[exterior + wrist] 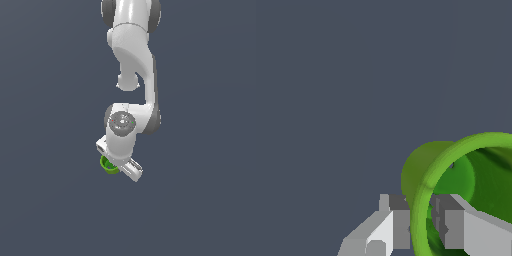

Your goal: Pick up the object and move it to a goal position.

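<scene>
The object is a small bright green cup with a hollow inside and a thick rim. In the wrist view my gripper is shut on the cup's wall: one finger is outside, the other finger is inside the hollow. In the exterior view the cup shows only partly, under the white gripper, which hides its upper right part. The fingers are hidden there by the hand.
The white arm comes down from the top of the exterior view. Around it there is only a plain dark grey-blue surface. No goal marker shows.
</scene>
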`<state>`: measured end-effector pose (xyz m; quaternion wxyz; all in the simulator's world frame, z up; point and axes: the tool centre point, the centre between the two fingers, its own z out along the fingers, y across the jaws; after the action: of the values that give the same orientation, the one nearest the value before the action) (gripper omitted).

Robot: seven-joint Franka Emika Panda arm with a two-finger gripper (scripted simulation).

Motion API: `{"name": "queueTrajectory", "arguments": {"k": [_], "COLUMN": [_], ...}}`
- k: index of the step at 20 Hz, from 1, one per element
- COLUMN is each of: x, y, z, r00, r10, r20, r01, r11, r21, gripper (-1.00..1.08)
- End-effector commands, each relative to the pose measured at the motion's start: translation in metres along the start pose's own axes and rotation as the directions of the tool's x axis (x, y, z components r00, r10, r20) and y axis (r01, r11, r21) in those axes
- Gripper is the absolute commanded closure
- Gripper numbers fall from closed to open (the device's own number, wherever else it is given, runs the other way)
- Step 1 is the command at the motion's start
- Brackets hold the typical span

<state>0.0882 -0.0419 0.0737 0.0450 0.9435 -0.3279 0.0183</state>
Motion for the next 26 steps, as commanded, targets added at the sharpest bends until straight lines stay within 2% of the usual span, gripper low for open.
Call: {"name": "queueTrajectory", "arguments": {"k": [1, 8, 26], "x": [-0.003, -0.033, -0.148], "y": [-0.004, -0.036, -0.163], "z": [-0.004, -0.036, -0.163], "r00": [1.0, 1.0, 1.0], "r10": [-0.001, -0.001, 0.0], "r20": [-0.001, -0.001, -0.002], "r01": [0.001, 0.001, 0.0], "r11": [1.0, 1.0, 1.0], "r21": [0.001, 0.001, 0.0], "gripper": [1.08, 1.08, 1.08]}}
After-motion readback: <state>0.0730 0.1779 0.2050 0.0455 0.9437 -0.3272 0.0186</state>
